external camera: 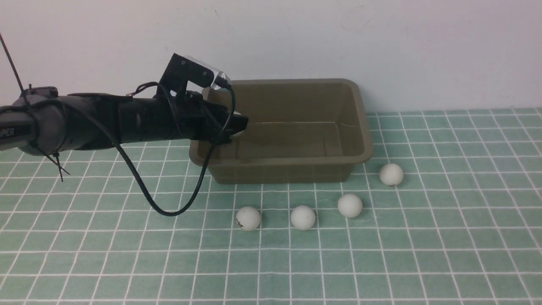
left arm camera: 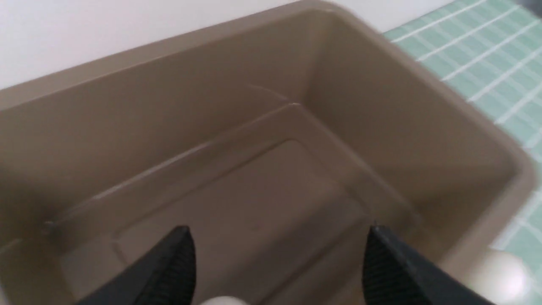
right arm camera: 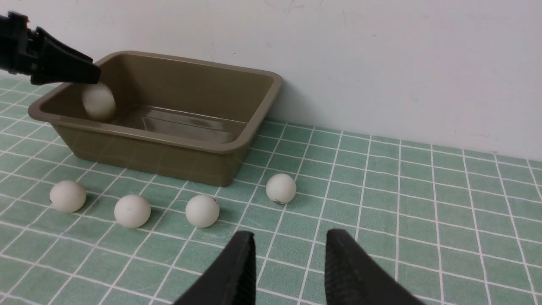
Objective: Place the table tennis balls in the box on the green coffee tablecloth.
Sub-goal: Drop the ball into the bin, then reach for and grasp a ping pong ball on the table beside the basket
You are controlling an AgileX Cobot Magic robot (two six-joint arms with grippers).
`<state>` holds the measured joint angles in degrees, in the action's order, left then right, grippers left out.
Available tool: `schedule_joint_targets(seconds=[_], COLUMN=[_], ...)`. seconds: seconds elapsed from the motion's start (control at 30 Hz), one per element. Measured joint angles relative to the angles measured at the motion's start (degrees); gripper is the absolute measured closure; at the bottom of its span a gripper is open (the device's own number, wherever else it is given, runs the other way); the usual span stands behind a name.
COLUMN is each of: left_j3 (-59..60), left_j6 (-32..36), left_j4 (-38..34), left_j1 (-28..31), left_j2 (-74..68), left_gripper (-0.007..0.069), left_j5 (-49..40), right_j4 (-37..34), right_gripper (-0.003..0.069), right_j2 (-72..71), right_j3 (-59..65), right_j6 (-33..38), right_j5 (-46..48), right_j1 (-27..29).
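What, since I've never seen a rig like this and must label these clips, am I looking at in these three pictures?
A robot with two arms, each ending in a pincer. The wide picture looks forward from between the arms; the other two come from wrist cameras. On the green checked cloth stand an olive box and four white balls. The left arm reaches over the box; the left pincer is open, and a fifth ball is just under it inside the box, not gripped. The right pincer hovers above the cloth, jaws slightly apart, holding nothing.
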<state>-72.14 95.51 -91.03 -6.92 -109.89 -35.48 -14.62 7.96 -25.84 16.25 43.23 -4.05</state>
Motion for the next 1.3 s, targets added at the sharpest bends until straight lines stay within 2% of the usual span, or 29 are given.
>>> schedule_joint_targets(seconds=[0.13, 0.37, 0.57, 0.83, 0.97, 1.17, 1.3], left_j3=[-0.01, -0.06, -0.06, -0.06, -0.06, 1.36, 3.96], left_j6=[-13.34, -27.40, -34.67, -36.16, -38.55, -44.64, -47.26], left_j4=[14.38, 29.90, 32.30, 33.87, 37.65, 43.91, 44.30], left_j1=[0.00, 0.00, 0.00, 0.00, 0.00, 0.00, 0.00], left_j2=[4.92, 9.73, 10.37, 10.70, 12.32, 18.02, 21.82], left_gripper=[0.0198, 0.0308, 0.0440, 0.0601, 0.0629, 0.0629, 0.0629], left_j5=[-7.36, -19.40, -28.92, -32.21, -32.21, -33.06, -33.32], right_j4=[0.00, 0.00, 0.05, 0.05, 0.35, 1.75, 2.68], right_gripper=[0.0435, 0.0435, 0.0435, 0.0435, 0.0435, 0.0435, 0.0435], right_j2=[0.00, 0.00, 0.00, 0.00, 0.02, 0.02, 0.02], right_j3=[0.00, 0.00, 0.00, 0.00, 0.00, 0.00, 0.00], right_j6=[0.00, 0.00, 0.00, 0.00, 0.00, 0.00, 0.00], right_j5=[0.00, 0.06, 0.06, 0.24, 1.12, 3.50, 4.41], right_j1=[0.00, 0.00, 0.00, 0.00, 0.00, 0.00, 0.00])
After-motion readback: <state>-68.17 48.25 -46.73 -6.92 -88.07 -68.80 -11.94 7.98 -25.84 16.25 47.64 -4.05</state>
